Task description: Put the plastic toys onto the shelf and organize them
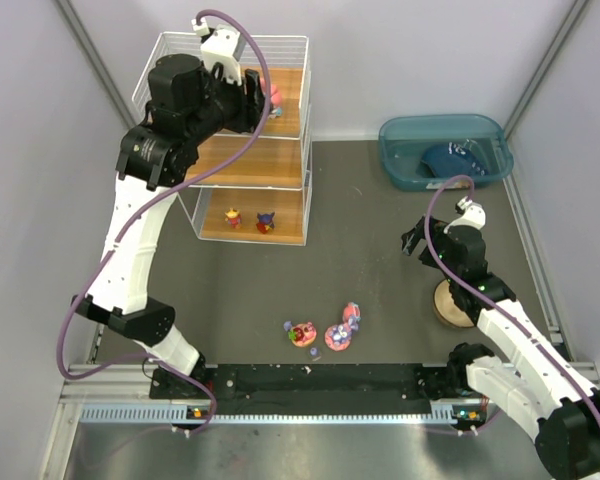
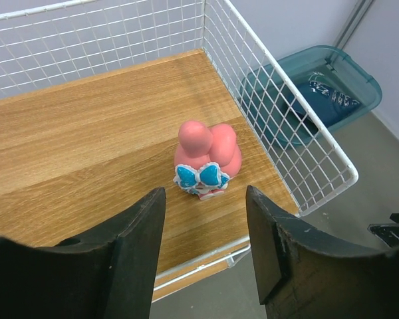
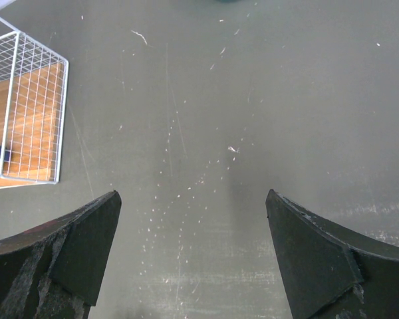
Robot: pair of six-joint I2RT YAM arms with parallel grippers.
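The white wire shelf with three wooden boards stands at the back left. A pink toy with a blue bow stands on its top board, also seen from above. My left gripper is open and empty, just short of that toy. Two small figurines stand on the bottom board. Two toys on pink bases lie on the table near the front. My right gripper is open and empty above bare table, seen from above.
A teal bin at the back right holds a dark blue item. A tan round bowl sits under the right arm. The shelf corner shows in the right wrist view.
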